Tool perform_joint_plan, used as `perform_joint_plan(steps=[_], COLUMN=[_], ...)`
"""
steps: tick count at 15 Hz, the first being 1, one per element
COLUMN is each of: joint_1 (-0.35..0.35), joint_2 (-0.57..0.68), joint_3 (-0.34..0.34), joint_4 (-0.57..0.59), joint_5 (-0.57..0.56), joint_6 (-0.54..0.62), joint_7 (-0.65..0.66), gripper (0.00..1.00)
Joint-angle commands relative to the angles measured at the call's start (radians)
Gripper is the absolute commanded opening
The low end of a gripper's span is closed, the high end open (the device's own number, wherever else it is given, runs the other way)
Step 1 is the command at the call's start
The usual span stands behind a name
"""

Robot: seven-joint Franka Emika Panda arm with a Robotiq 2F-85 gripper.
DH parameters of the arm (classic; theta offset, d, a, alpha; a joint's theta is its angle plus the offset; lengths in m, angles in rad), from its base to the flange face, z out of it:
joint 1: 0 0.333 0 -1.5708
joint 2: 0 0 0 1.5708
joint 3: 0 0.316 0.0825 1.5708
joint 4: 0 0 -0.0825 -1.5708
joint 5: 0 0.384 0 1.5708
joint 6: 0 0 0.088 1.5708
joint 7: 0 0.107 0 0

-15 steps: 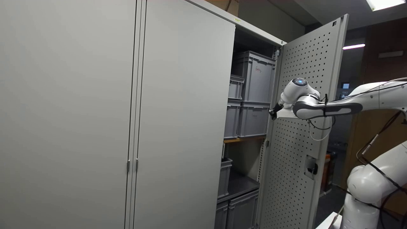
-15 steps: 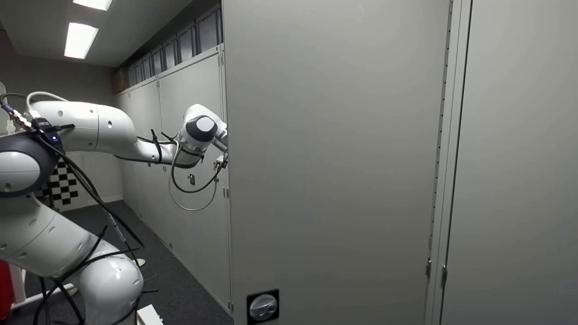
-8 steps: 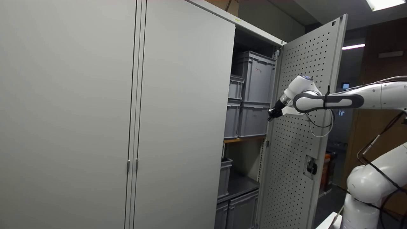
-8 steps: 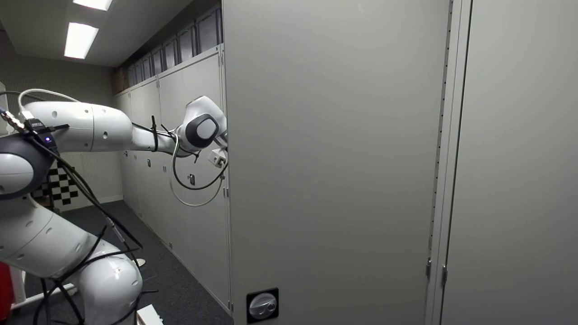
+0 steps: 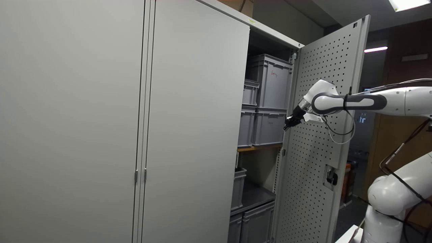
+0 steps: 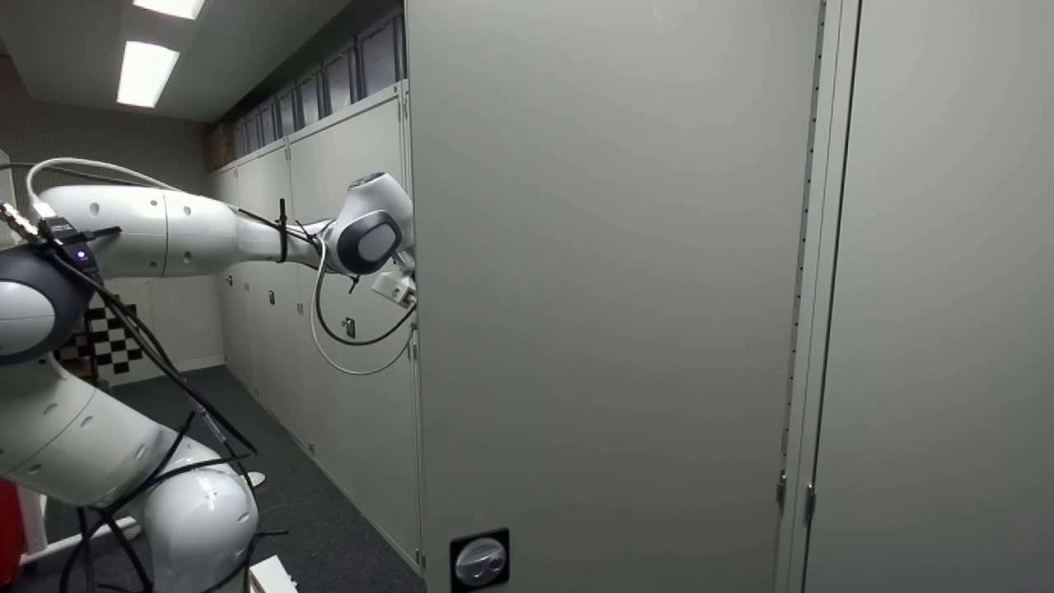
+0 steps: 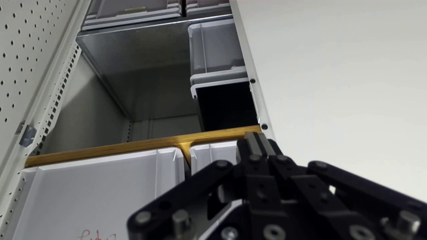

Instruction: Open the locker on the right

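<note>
Perforated locker door (image 5: pixel 312 158) swung wide, Robotiq gripper (image 7: pixel 259 144) narrowed near its hinge edge

The locker (image 5: pixel 276 34) on the right stands with its full-height door turned outward. In an exterior view the perforated inner face (image 5: pixel 303 202) shows, hinge edge beside the stacked grey bins (image 5: pixel 270 130), free edge toward the Panda arm (image 5: pixel 391 101); in an exterior view the smooth outer face (image 6: pixel 609 288) shows, with a round black-framed lock (image 6: pixel 480 558) close to the free edge. I judge the opening step all but finished, perhaps complete. The arm reaches past the free edge on the inner side, well below the upper corner, and the gripper hangs before the inner face, tips near the hinge edge; how far they stand from the bins I cannot tell. Its fingers (image 7: pixel 252 146) meet, nothing between them. Whether the arm touches the door I cannot tell. The wrist view looks upside down: the bin with red writing (image 7: pixel 90 196) appears beneath the wood-edged shelf (image 7: pixel 143 146).

If the door ought to go wider, the next move probably calls for an outward push on the inner face nearer the free edge; no grasp seems needed. If this is wide enough, the arm should back out around the free edge without hooking it, since the black cable loop (image 6: pixel 356 344) below it might snag there
</note>
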Motion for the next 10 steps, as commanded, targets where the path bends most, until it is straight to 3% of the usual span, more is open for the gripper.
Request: perform_joint_plan(steps=[1, 8, 9, 10], joint_1=[-0.009, -0.011, -0.012, -0.010], joint_2=[-0.017, -0.026, -0.027, -0.028], joint_3=[-0.002, -0.002, -0.002, -0.006], joint_4=[0.002, 0.007, 0.007, 0.007], joint_5=[0.075, 0.115, 0.118, 0.123], joint_6=[-0.077, -0.191, -0.195, -0.196], joint_7=[-0.109, -0.212, -0.217, -0.224], gripper=[0.00, 0.00, 0.26, 0.27])
